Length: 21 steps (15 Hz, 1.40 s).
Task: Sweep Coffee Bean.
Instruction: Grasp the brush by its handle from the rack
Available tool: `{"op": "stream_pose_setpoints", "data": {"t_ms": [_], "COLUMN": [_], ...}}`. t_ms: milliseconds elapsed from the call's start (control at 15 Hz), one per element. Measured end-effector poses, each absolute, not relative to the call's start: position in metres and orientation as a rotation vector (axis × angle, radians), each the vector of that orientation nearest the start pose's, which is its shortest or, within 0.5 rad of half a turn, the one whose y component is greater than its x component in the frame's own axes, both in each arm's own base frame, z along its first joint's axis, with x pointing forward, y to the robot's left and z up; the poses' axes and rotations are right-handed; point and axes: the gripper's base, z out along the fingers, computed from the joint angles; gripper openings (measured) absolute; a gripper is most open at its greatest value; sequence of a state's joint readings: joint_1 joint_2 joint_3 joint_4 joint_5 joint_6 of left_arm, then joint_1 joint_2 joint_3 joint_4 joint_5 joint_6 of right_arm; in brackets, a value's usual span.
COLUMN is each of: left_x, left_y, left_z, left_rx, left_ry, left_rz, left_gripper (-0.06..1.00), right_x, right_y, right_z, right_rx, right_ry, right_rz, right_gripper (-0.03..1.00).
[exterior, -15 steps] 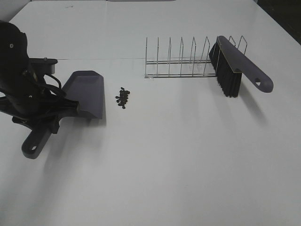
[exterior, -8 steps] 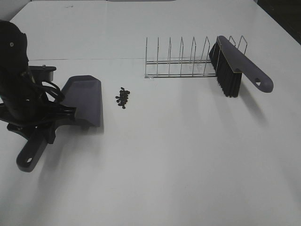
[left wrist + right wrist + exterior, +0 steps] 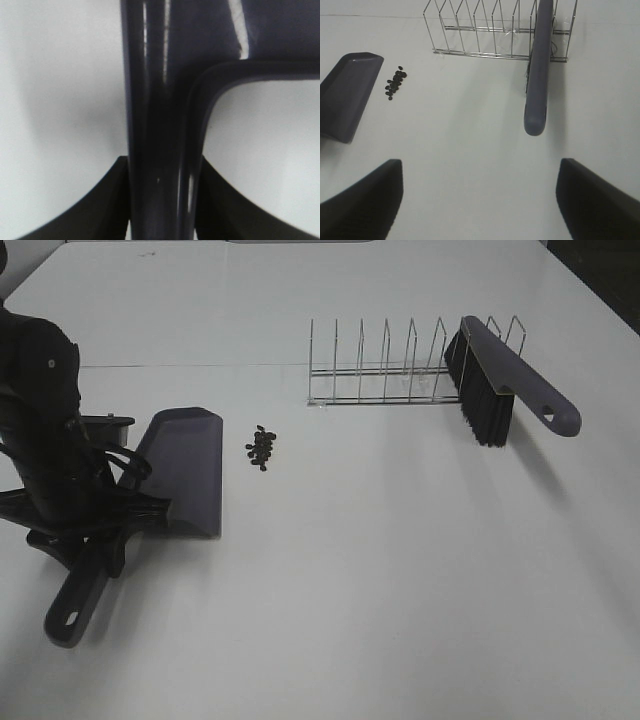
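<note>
so, beans near l gripper, apart

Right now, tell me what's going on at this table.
The left gripper is shut on the handle of the grey dustpan, whose wide edge faces the small cluster of coffee beans on the white table. The brush rests at the end of the wire rack, untouched. The right gripper hangs open, short of the brush's handle. No beans are in the pan yet.
</note>
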<state>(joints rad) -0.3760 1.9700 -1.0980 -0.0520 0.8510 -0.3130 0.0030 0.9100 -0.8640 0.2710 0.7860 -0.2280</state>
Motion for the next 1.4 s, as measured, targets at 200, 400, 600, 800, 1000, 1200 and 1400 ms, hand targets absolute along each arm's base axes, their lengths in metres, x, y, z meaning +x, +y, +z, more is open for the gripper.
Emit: {"op": "stream_pose_setpoints", "data": {"t_ms": [200,400,600,800,1000,1200,1400], "left_x": [0.309,0.31,0.31,0.31,0.31,0.31,0.31], "left_y": [-0.126,-0.126,-0.125,-0.125,-0.125,-0.125,-0.125], "left_z": [0.116,0.116,0.116,0.116,0.116,0.116,0.116], "left_rx": [0.048,0.053,0.059,0.059,0.06,0.06,0.06], "left_ry": [3.201,3.195,3.193,3.192,3.191,3.191,3.191], "left_rz": [-0.026,-0.026,-0.022,-0.023,-0.021,-0.021,-0.021], "left_gripper": [0.32,0.32,0.32,0.32,0.32,0.32,0.32], "right_x": [0.23,0.283,0.341,0.401,0.466,0.492,0.511], "right_y": [0.02,0.021,0.023,0.02,0.014,0.011,0.011], "right_z": [0.353,0.349,0.342,0.325,0.297,0.274,0.25], "right_rx": [-0.14,-0.161,-0.18,-0.152,-0.175,-0.193,-0.2], "right_ry": [2.342,2.437,2.508,2.548,2.622,2.669,2.695], "right_rz": [0.239,0.26,0.276,0.243,0.149,0.111,0.102], "right_gripper": [0.71,0.71,0.71,0.68,0.63,0.55,0.5]}}
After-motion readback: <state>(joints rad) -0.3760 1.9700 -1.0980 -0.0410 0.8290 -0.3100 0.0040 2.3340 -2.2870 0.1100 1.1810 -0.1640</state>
